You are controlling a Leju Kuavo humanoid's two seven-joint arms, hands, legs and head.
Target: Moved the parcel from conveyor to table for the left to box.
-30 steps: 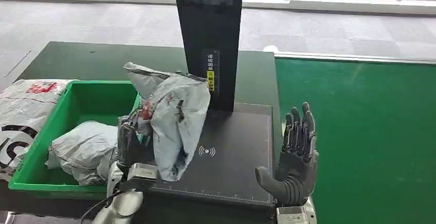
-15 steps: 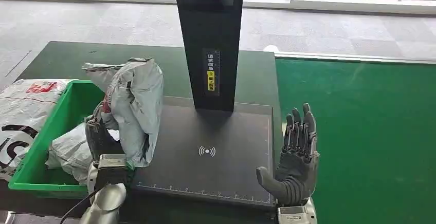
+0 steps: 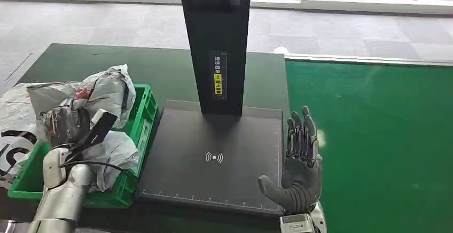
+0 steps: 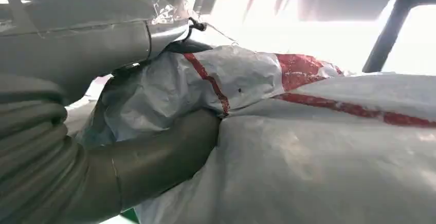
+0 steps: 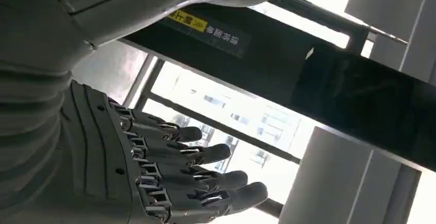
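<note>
The left hand (image 3: 65, 126) grips a crumpled grey plastic parcel (image 3: 104, 91) with red print, holding it over the green bin (image 3: 140, 137) at about nine o'clock from the black scanner pad (image 3: 213, 158). In the left wrist view the thick grey thumb (image 4: 154, 154) presses into the parcel's (image 4: 241, 75) wrinkled film, and a broad white bag with red stripes (image 4: 329, 152) lies just beyond it. A second grey parcel (image 3: 115, 150) lies inside the bin beneath the held one. A large white sack (image 3: 13, 131) sits just beside the bin at its nine o'clock side.

The right hand (image 3: 298, 163) stands upright at the pad's four o'clock corner, fingers straight and spread, thumb out, holding nothing. In the right wrist view the same hand (image 5: 154, 172) shows its dark fingers extended and apart.

The black scanner post (image 3: 216, 40) rises from the pad's twelve o'clock edge, bearing a small yellow label (image 3: 217, 80). The green conveyor belt (image 3: 384, 137) stretches off at three o'clock from the pad.
</note>
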